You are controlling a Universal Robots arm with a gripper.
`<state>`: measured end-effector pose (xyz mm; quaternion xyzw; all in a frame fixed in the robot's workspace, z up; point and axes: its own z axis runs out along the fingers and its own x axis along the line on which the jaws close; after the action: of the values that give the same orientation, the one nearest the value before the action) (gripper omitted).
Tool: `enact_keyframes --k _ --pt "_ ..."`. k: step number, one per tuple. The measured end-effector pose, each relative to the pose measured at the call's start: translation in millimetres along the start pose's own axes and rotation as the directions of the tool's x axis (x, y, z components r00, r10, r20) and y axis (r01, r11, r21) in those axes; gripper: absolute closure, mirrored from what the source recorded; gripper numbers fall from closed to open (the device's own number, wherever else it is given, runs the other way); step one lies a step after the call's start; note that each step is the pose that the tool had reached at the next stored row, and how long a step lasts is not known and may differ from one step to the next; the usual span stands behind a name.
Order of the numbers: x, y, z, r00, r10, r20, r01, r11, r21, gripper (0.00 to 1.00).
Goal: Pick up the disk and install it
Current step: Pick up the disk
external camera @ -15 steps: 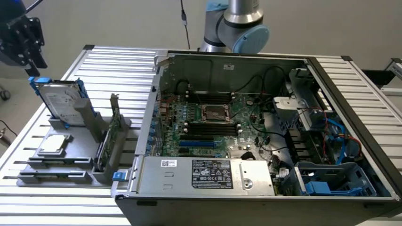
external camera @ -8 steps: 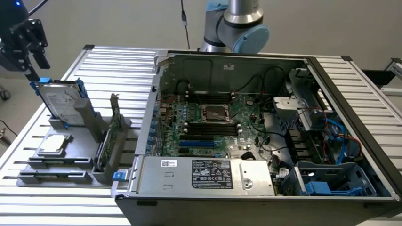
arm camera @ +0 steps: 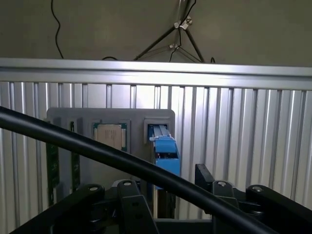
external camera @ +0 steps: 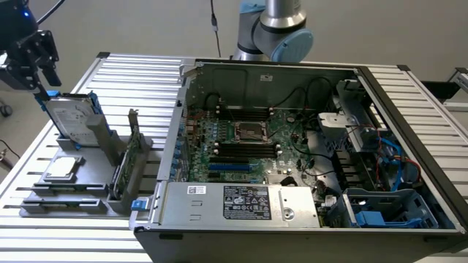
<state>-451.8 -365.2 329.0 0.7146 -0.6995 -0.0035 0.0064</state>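
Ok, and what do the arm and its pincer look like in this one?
The arm is a silver-grey tube with pale blue joint caps. The pincer is black, with a small blue light above it; its linkage fingers carry silver bolt heads, and a thick black cable runs past them.

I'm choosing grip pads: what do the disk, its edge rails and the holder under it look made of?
Disk: silver-grey metal casing, dull sheen, with a white paper-like label. Edge rails: blue, evenly coloured and matte, likely moulded plastic. Holder: uniform matte grey, probably plastic or painted metal; the look leaves it open.
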Motion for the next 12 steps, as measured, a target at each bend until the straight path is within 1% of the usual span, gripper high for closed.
enact_keyframes --k 12 --pt "0.4 -0.3 21.8 1.0000 0.000 0.0000 0.000 1.0000 0.0000 0.46"
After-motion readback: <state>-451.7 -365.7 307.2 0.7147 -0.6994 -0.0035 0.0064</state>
